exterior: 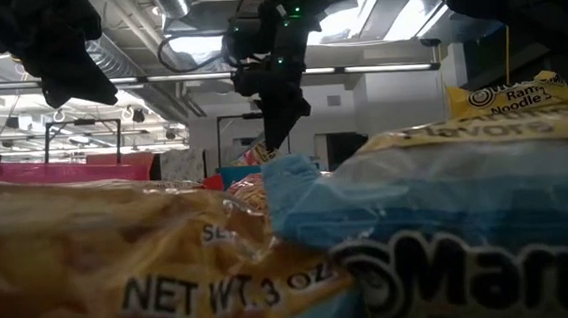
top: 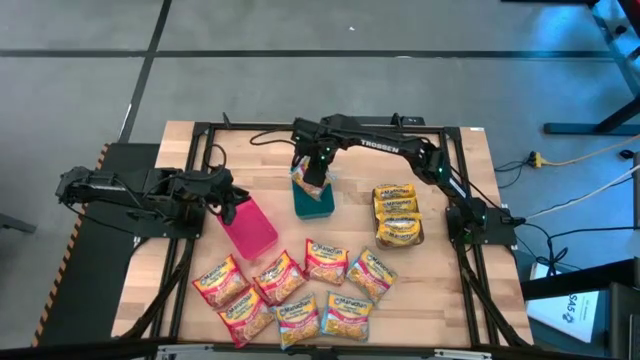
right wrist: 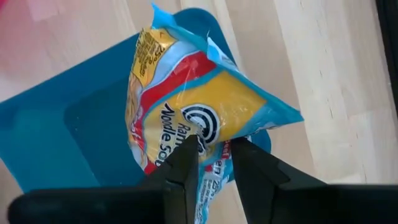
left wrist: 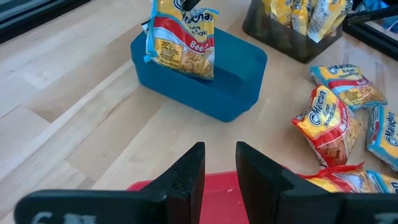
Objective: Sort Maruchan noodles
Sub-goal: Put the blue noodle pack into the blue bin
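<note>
Packet (right wrist: 186, 124) edge hidden between right tool (right wrist: 211, 155) fingers

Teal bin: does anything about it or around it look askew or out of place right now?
Nothing spilled. The teal plastic bin sits upright on the wooden table. The right gripper holds a light-blue crinkly noodle packet tilted, pinched at its edge above the bin. The left gripper waits open over the pink bin.

Robotics lab or workshop — two dark arms (top: 380, 140) bolted to a black frame (top: 200, 130) around a pale wood surface (top: 450, 290), standing on a grey concrete floor (top: 300, 80). Loose cables (top: 560, 215) trail off one side. Beyond — exposed ceiling ducts (exterior: 148, 78) and strip lights (exterior: 378, 68).
</note>
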### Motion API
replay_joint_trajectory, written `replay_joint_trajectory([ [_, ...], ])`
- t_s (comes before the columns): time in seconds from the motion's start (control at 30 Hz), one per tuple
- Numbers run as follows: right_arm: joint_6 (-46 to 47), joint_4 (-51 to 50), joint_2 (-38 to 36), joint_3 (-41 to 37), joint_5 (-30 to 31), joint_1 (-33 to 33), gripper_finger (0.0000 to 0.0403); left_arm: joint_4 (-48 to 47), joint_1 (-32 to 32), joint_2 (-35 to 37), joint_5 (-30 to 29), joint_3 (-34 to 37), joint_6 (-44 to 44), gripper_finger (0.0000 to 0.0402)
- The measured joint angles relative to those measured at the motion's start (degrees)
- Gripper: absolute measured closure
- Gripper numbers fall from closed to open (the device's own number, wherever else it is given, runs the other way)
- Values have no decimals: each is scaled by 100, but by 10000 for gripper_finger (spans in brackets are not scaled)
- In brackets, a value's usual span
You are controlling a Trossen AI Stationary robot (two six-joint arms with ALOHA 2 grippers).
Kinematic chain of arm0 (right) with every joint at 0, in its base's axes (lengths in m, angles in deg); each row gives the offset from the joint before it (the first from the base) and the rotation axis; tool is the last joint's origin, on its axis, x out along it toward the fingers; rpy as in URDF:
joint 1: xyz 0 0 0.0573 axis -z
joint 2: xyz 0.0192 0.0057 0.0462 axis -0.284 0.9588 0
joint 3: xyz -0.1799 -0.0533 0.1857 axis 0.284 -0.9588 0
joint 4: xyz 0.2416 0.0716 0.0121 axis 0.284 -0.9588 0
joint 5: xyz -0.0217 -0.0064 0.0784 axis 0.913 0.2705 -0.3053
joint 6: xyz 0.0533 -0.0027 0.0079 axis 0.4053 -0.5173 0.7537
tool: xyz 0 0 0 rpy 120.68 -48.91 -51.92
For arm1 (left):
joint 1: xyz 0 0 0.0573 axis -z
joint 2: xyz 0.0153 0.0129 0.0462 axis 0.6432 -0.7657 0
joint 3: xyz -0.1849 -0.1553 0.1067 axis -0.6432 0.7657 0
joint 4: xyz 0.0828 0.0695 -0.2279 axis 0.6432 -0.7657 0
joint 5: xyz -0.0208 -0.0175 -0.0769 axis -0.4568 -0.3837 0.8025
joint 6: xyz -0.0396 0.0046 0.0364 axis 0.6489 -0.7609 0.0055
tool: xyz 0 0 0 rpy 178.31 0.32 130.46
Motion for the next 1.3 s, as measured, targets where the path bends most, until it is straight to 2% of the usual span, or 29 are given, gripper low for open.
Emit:
replay_joint_trajectory([
  [0.27, -60, 1, 0, 18, 2, 1, 396, 0, 0, -1, -51, 0, 2, 317],
  [0.5, -188, -18, -59, 18, 4, -2, 399, 0, 0, -1, -101, -1, 4, 317],
  [0.87, -389, -175, -631, 18, 61, -2, 402, 2, 0, -1, -234, 0, 4, 317],
  [1.3, -1901, -171, -695, 18, 147, 32, 403, 2, 0, 1, -243, 0, 41, 317],
])
